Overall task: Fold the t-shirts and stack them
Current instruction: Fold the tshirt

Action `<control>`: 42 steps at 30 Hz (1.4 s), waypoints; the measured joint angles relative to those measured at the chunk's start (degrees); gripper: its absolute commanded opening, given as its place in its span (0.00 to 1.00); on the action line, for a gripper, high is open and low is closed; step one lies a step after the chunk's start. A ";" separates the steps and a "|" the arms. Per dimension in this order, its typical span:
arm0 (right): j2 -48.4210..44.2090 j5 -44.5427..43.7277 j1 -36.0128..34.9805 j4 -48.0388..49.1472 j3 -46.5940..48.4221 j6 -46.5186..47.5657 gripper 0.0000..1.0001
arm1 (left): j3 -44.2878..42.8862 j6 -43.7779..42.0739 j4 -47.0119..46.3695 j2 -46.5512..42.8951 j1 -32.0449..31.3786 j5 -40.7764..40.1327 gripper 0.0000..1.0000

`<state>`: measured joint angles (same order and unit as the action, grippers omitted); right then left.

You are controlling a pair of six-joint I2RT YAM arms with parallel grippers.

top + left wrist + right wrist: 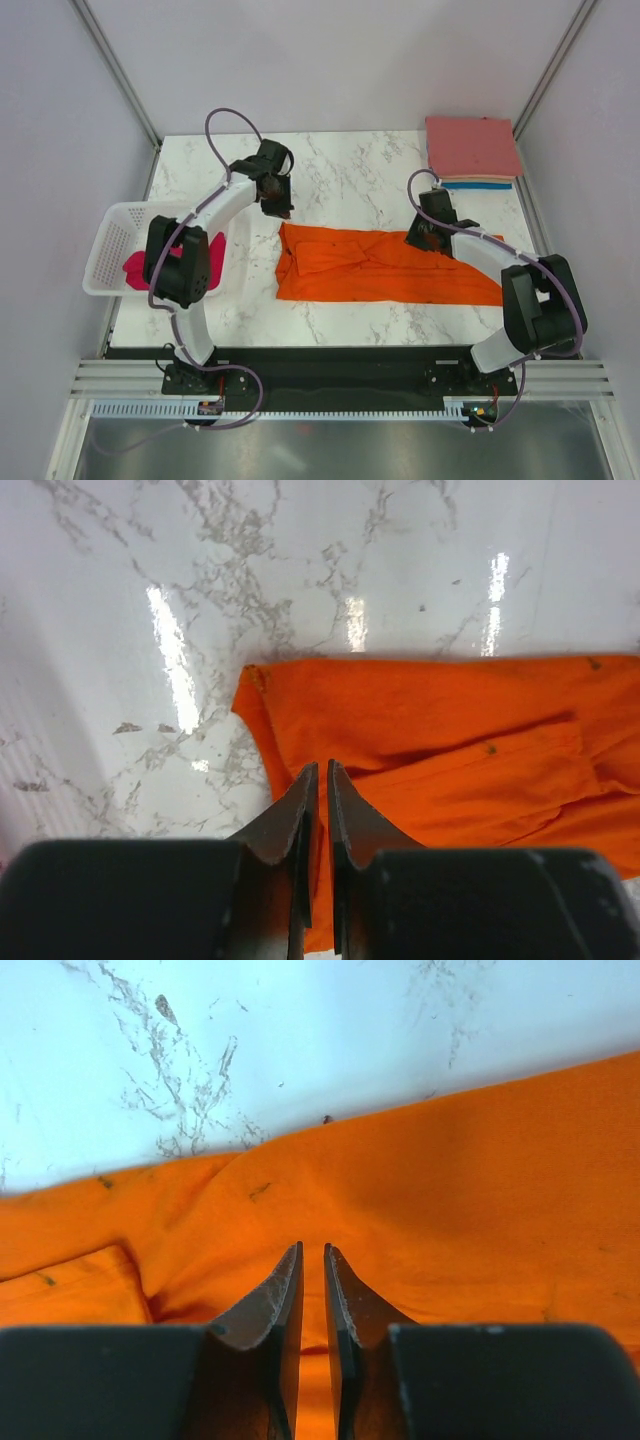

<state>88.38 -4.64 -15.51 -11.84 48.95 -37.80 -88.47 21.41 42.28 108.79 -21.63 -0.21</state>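
The bright orange t-shirt (380,265) lies on the marble table, folded into a long strip running left to right. My left gripper (280,208) hovers over its far left corner, jaws shut with only a slit between them; the shirt shows below it (450,740) in the left wrist view (321,770). My right gripper (424,238) is low over the shirt's far edge, right of the middle, jaws shut too (312,1252), with orange cloth (450,1190) filling its view. A magenta-pink shirt (135,268) lies crumpled in the basket. The folded salmon-pink stack (470,145) sits at the far right.
A white plastic basket (115,215) stands at the table's left edge. A blue folded shirt (478,184) peeks out under the pink stack. Grey walls and metal posts close in the table on three sides.
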 measured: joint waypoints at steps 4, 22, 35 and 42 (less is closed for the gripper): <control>-0.83 0.68 0.00 -0.42 0.00 -0.04 0.22 | -0.39 0.02 -1.42 1.20 -0.04 2.12 0.13; -5.75 1.22 0.28 -3.30 2.64 -0.33 0.24 | -5.33 0.17 -0.85 14.01 0.17 -2.60 0.12; -7.87 -0.90 1.25 -3.93 7.85 -0.15 0.24 | -53.66 -0.13 2.80 42.34 3.98 0.13 0.12; -7.67 -1.44 1.88 -4.39 10.56 0.42 0.25 | -44.98 -0.02 -6.29 36.35 5.49 8.59 0.12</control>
<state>80.71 -6.09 -13.63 -16.23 59.51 -37.39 -133.45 21.39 35.99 145.14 -16.14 8.38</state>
